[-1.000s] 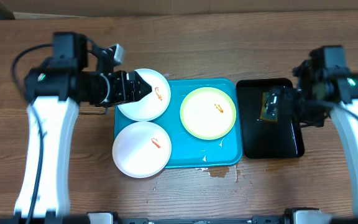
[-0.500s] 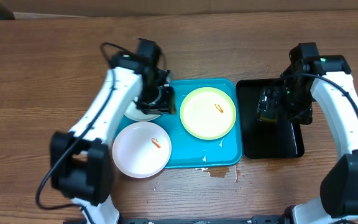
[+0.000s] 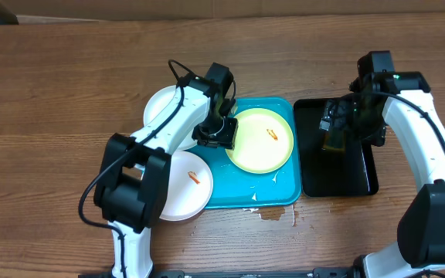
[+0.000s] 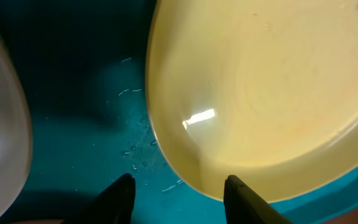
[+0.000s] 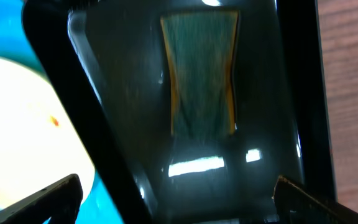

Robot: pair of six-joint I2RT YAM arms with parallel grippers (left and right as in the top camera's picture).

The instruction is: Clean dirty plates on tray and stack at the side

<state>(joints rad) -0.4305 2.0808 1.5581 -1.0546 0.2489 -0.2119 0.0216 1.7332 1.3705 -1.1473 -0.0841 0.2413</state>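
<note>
my left pincer (image 4: 179, 186) is open and empty, tips down at the left rim of the green-rimmed plate (image 3: 259, 140) on the turquoise tray (image 3: 280, 193). best to drop lower, get one finger under the lip, then close slowly, since the tray looks wet. right pincer (image 5: 182, 193) hangs wide open over the sponge (image 5: 201, 81), holding nothing.

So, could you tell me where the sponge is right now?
The sponge lies in the black tray, right of the blue tray in the overhead view; the right wrist view shows it directly ahead of the open right claw.
</note>
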